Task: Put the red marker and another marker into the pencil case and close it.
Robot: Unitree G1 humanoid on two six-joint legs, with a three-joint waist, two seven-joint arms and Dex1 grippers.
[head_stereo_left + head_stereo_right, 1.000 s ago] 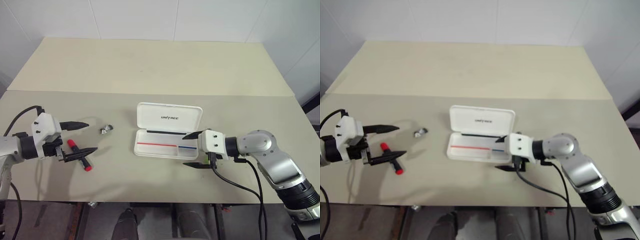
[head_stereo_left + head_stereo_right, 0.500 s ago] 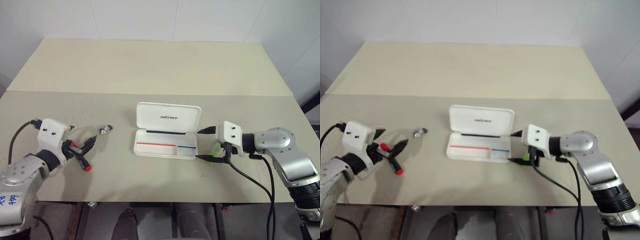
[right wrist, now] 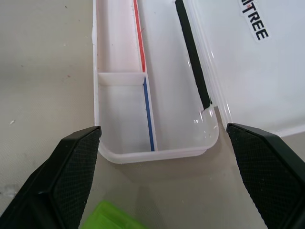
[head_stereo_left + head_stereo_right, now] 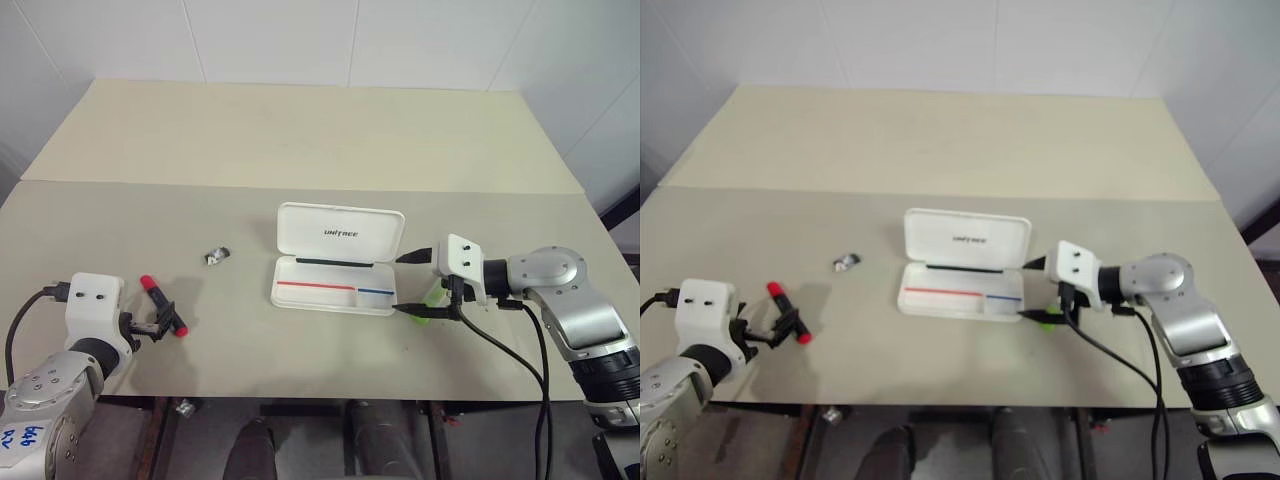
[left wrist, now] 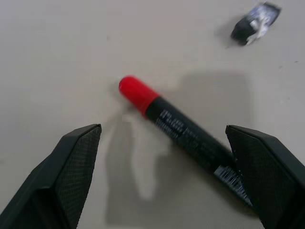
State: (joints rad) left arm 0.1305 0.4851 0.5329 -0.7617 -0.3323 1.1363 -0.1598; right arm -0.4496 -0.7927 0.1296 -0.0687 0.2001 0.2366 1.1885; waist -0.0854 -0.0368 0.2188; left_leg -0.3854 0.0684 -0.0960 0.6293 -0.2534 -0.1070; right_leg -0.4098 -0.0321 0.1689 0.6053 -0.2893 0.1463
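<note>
Both arms poised over their markers, pencil case open between them.

On the counter (image 4: 120,210), the left gripper (image 4: 160,322) has wide, empty jaws straddling the red marker (image 4: 163,308), which lies slantwise across the gap, red cap away from the wrist. A small crumpled wrapper (image 4: 216,256) lies nearby. The pencil case (image 4: 335,262) sits mid-counter, lid up, tray empty. Just beside its right end the green marker (image 4: 431,300) lies under the right gripper (image 4: 414,283), jaws wide, holding nothing.
</note>
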